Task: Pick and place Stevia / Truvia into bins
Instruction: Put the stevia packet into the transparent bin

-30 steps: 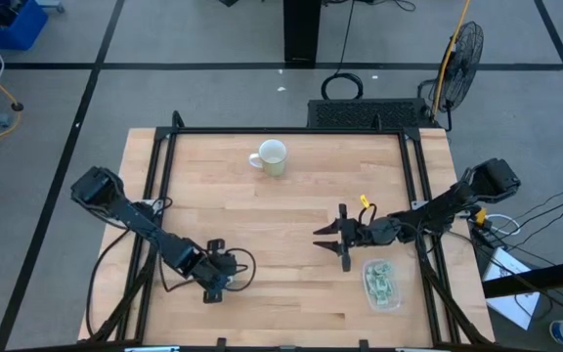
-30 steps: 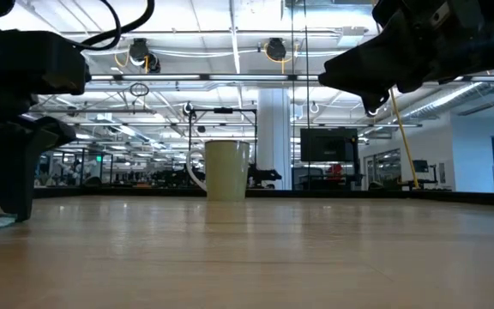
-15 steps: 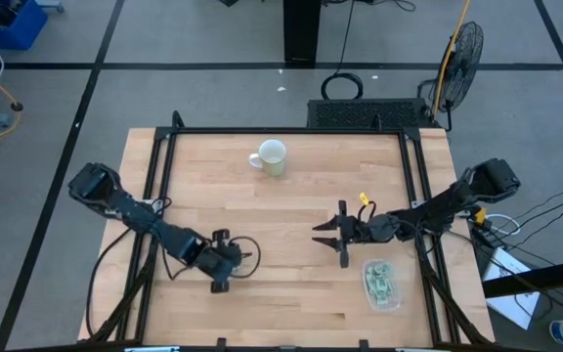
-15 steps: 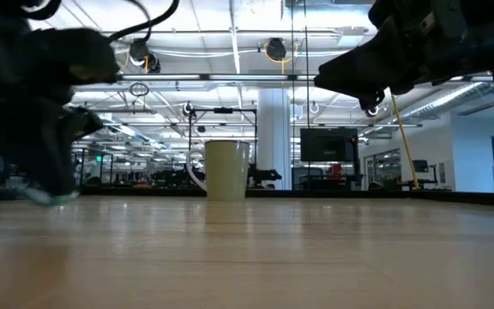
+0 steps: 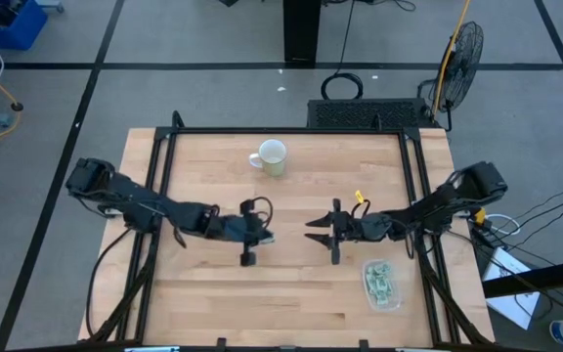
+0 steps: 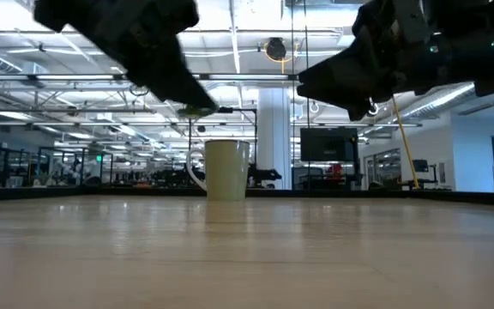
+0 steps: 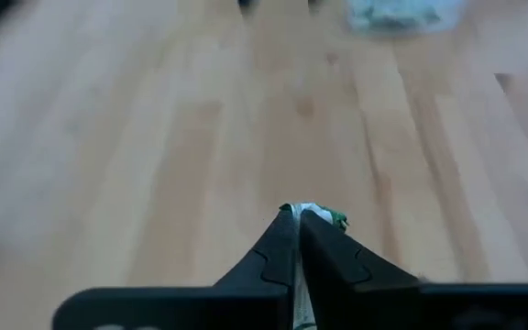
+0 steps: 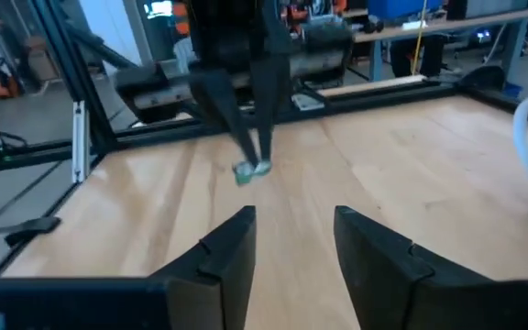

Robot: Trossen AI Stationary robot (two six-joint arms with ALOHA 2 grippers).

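My left gripper (image 5: 261,237) hangs above the middle of the table, shut on one small green-and-white Stevia packet (image 7: 324,217), which also shows in the right wrist view (image 8: 252,170). Facing it from the right, my right gripper (image 5: 313,235) stands open with nothing between its fingers (image 8: 293,225). The clear bin (image 5: 381,284) rests on its base at the near right with several packets inside. My left gripper pinches the packet by one end (image 7: 304,214) between its two fingertips (image 8: 246,147). The fingers slant down, pointing toward the table's right side. The packet sticks out past the tips and hangs lifted clear above the table.
A white mug (image 5: 270,157) stands at the far middle of the table, seen straight ahead in the low view (image 6: 225,170). A black frame (image 5: 291,130) runs round the table's edges. Bare wood lies between the two grippers and along the near edge.
My left gripper has swung from the table's near left toward its middle and has risen, tipping from pointing down to a slant. The packet, which lay on the table under it, has come up with it and is now clear of the wood.
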